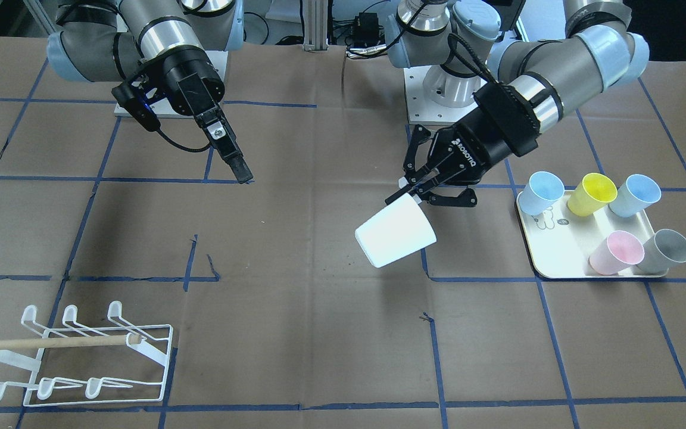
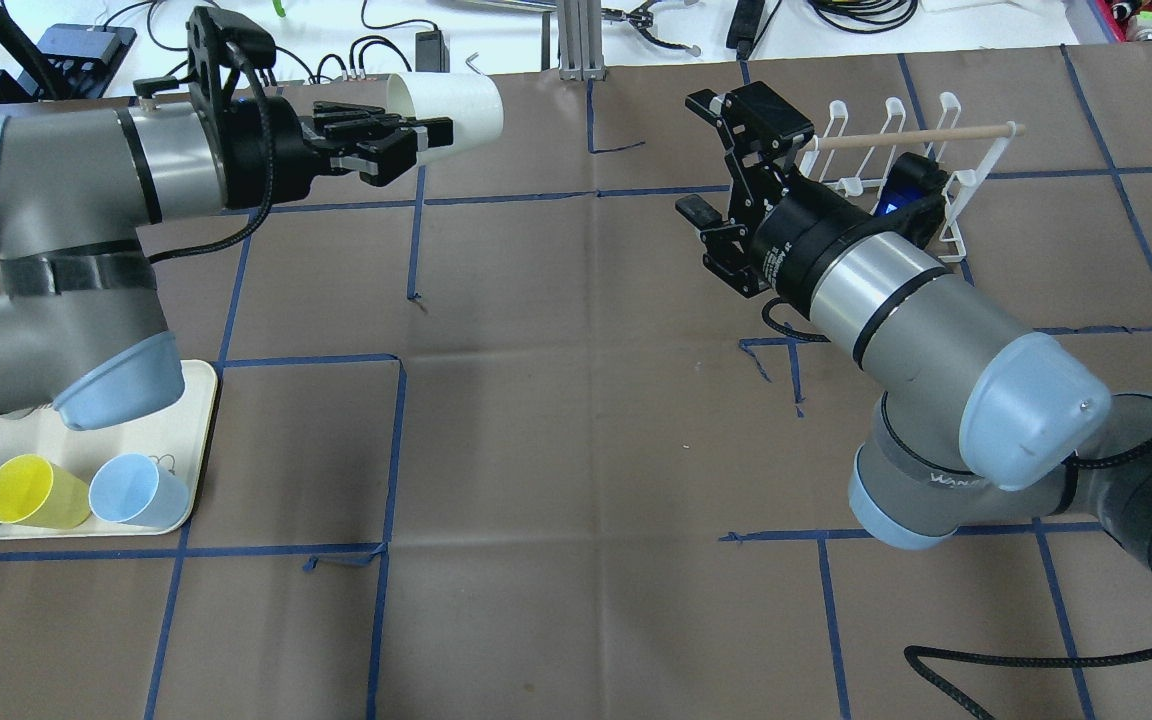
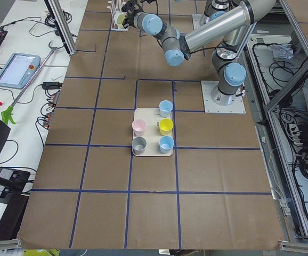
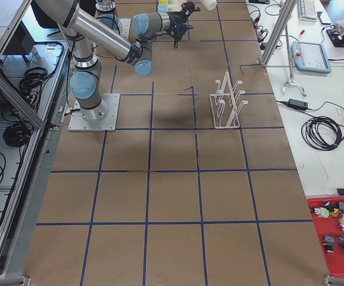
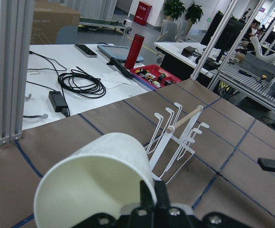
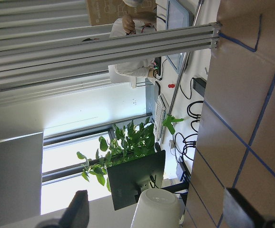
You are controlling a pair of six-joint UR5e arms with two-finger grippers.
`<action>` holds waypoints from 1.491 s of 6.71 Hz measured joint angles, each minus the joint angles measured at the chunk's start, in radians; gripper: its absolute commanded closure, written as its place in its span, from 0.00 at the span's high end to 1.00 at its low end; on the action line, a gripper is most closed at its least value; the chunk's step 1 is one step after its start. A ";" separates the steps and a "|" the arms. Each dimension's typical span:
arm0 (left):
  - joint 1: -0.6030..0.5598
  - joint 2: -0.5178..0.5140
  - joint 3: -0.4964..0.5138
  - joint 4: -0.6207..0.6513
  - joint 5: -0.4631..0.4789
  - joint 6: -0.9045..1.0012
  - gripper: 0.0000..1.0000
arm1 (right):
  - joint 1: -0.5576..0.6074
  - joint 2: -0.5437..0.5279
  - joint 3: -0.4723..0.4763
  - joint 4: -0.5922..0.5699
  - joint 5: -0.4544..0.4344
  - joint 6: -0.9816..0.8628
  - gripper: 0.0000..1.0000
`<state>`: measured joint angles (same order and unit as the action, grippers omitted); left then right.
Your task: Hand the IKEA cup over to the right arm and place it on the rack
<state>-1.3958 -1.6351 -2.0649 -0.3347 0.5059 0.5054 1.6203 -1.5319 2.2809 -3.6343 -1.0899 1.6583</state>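
Note:
My left gripper (image 1: 412, 193) is shut on the rim of a white cup (image 1: 395, 232) and holds it on its side above the table. The overhead view shows the left gripper (image 2: 424, 140) and the cup (image 2: 451, 108) with its base towards my right arm. The left wrist view shows the cup's open mouth (image 5: 97, 183). My right gripper (image 2: 698, 155) is open and empty, a good way from the cup. In the right wrist view the cup (image 6: 156, 210) lies far off between the spread fingers (image 6: 78, 209). The white wire rack (image 1: 81, 357) stands beyond the right gripper (image 1: 240, 173).
A cream tray (image 1: 557, 265) holds several coloured cups under my left arm; it also shows in the overhead view (image 2: 198, 420). The rack (image 2: 896, 150) stands in front of my right wrist. Aluminium posts (image 2: 571, 40) stand at the table's far edge.

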 measured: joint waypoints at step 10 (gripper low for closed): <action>-0.126 -0.022 -0.170 0.427 0.003 -0.192 0.04 | 0.139 0.069 -0.038 0.108 -0.128 0.143 0.99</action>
<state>-1.5217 -1.6575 -2.2350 0.0927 0.5088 0.3138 1.7596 -1.4628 2.2430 -3.5268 -1.2177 1.8010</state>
